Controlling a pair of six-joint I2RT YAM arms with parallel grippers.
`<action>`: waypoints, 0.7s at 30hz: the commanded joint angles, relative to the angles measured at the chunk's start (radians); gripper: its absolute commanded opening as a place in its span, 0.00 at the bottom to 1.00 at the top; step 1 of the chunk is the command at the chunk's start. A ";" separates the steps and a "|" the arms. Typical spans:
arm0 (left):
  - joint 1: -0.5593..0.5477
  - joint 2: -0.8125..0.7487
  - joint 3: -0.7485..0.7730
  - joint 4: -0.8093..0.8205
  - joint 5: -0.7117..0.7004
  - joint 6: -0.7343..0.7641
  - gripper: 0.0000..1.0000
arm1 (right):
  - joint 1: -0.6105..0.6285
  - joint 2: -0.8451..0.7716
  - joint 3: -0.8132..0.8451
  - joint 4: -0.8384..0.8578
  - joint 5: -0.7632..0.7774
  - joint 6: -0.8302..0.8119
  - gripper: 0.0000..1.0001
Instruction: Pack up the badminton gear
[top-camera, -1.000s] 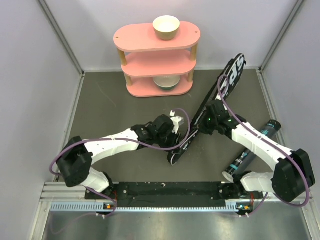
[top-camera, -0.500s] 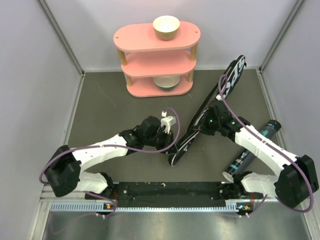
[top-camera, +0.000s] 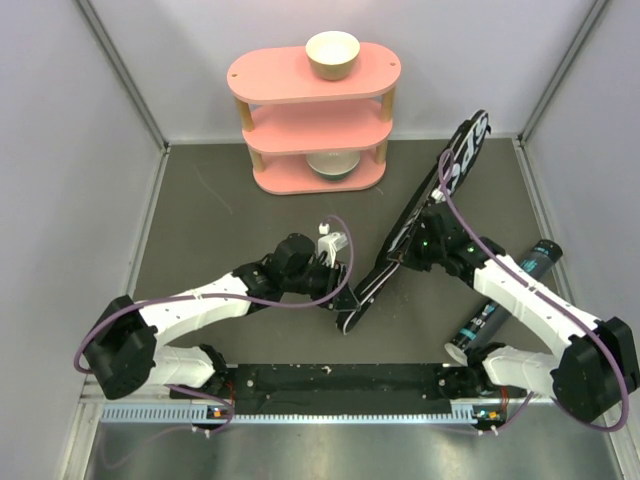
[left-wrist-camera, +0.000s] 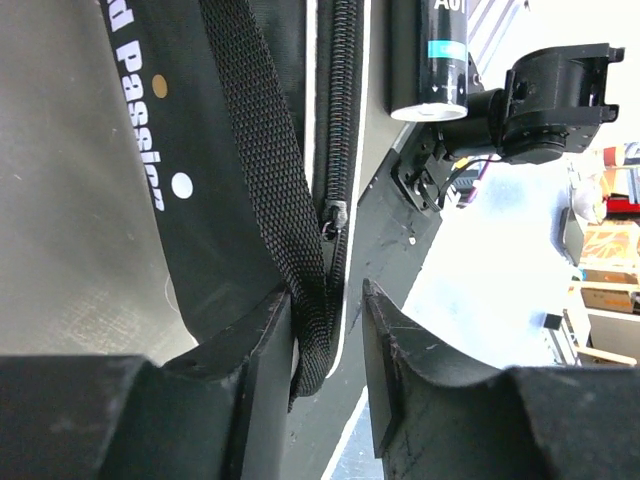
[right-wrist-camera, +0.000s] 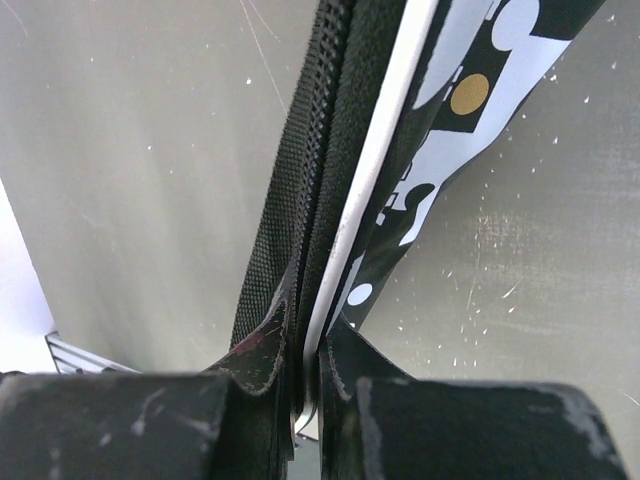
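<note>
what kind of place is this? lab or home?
Probably a lab test cell: plain pale walls box in a dark table, a metal rail runs along its near edge, and a pink shelf looks staged.

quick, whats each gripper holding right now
left gripper: open, bag strap loose between its fingers
right gripper: closed on the zipper edge of the bag

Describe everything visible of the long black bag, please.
The long black racket bag is held up on its edge at the dark table, slanting from the near middle toward the far right corner. It looks like fabric, with white lettering, white and gold dots, white piping and a black zip along one edge. The right hand is shut on that zipped edge near the middle. At the near end its black webbing strap passes through the open left hand, touching one finger.
</note>
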 joint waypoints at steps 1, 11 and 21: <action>0.001 0.006 0.012 0.067 0.058 -0.013 0.39 | -0.016 -0.028 -0.004 0.114 0.002 -0.034 0.00; 0.009 0.028 0.021 0.067 0.036 -0.030 0.17 | -0.016 -0.039 -0.022 0.120 -0.007 -0.041 0.00; 0.024 -0.026 -0.014 0.076 -0.008 -0.053 0.28 | -0.016 -0.042 -0.036 0.120 -0.015 -0.049 0.00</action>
